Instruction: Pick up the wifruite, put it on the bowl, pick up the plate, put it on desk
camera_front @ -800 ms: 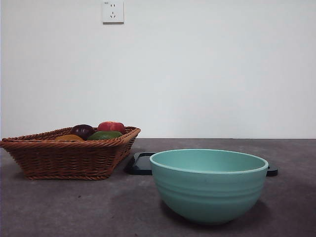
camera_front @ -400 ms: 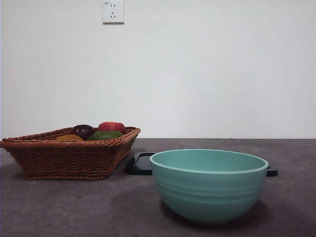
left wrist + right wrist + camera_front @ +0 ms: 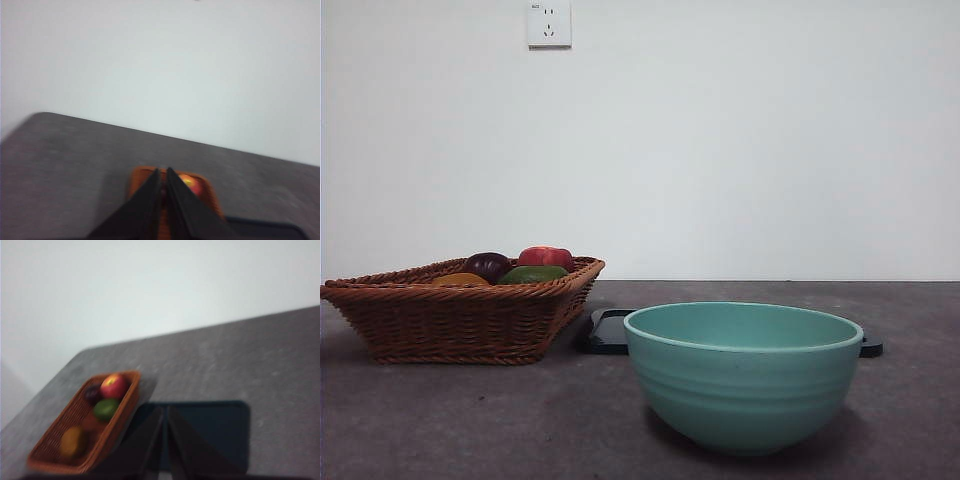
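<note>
Bench (image 3: 440,420): flat, matte grey-brown, mottled, bearing everything. Bowl (image 3: 743,375): mint green, round, ridged outside, smooth rim, standing near the front, likely set there to take the fruit. Basket (image 3: 460,320): woven wicker, low and rectangular, corralling the fruit. Plate (image 3: 210,432): dark, flat, rectangular, behind the bowl and just beside the basket. Wifruite (image 3: 73,440): dull orange-brown, roundish, lying in the basket apart from the red and green fruit. Left tool (image 3: 164,172) and right tool (image 3: 165,410) both pinched narrow, holding nothing, aloft.
</note>
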